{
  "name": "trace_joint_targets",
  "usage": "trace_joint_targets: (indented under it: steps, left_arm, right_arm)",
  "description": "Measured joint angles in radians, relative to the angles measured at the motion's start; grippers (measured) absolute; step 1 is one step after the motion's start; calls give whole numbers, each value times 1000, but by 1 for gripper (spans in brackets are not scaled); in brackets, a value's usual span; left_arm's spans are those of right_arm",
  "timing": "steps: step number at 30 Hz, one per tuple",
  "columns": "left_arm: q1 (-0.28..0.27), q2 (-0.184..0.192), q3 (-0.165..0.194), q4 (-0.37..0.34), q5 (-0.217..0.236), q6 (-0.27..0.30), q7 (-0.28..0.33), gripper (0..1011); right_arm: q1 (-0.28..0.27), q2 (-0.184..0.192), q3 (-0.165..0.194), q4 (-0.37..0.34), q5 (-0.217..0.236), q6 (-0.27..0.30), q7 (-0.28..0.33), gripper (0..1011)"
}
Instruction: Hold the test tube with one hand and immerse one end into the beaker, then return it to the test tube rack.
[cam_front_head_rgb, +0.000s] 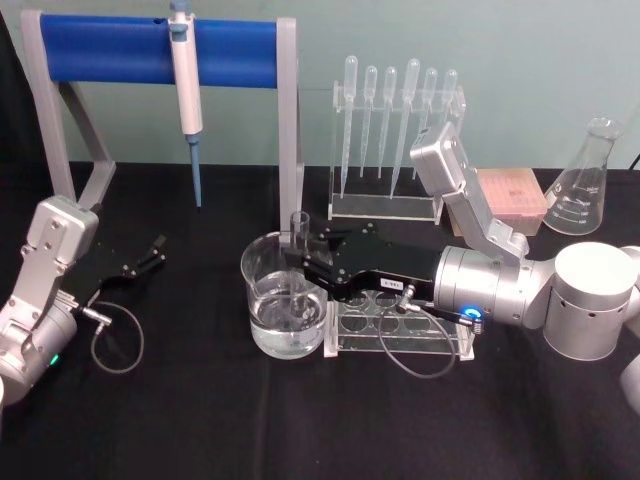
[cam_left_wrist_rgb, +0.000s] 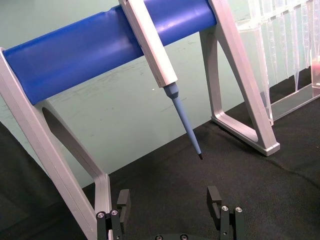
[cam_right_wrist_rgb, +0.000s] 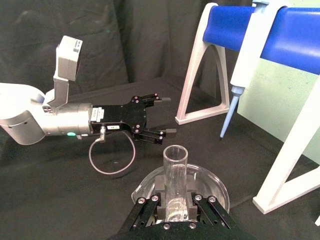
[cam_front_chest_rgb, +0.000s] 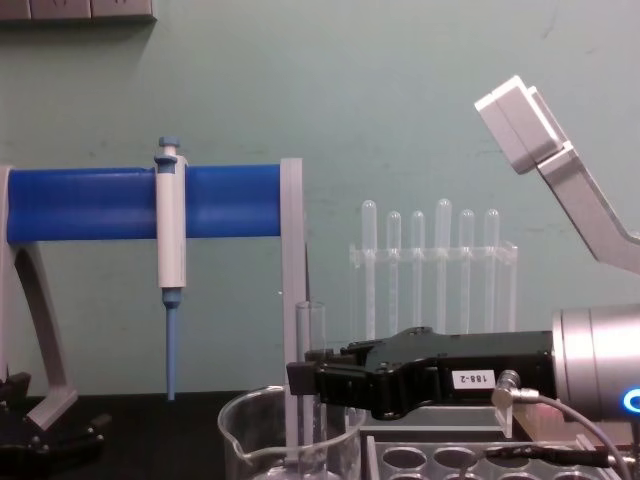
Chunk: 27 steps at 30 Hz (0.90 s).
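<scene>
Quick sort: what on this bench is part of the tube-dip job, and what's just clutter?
In the job: test tube, gripped by the right gripper, lower end in the beaker; test tube rack beside the beaker.

Lying about: pipettor on the blue stand, pipette rack, flask, pink box; left gripper, open, parked at left.

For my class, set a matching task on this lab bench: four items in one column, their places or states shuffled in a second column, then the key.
Column A
1. test tube
2. pipettor
3. left gripper
4. conical flask

Column B
a. hanging from the blue bar
b. open and holding nothing, at the left of the table
c. upright inside the beaker, clamped by the right gripper
d. standing at the far right, at the back

Pairs: 1-c, 2-a, 3-b, 4-d
</scene>
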Motion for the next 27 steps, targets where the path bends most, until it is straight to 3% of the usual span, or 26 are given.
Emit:
trace_joint_targets:
  steps: [27]
  left_arm:
    - [0, 0, 0, 0, 0, 0, 0, 1000]
  right_arm:
    - [0, 0, 0, 0, 0, -1, -1, 222]
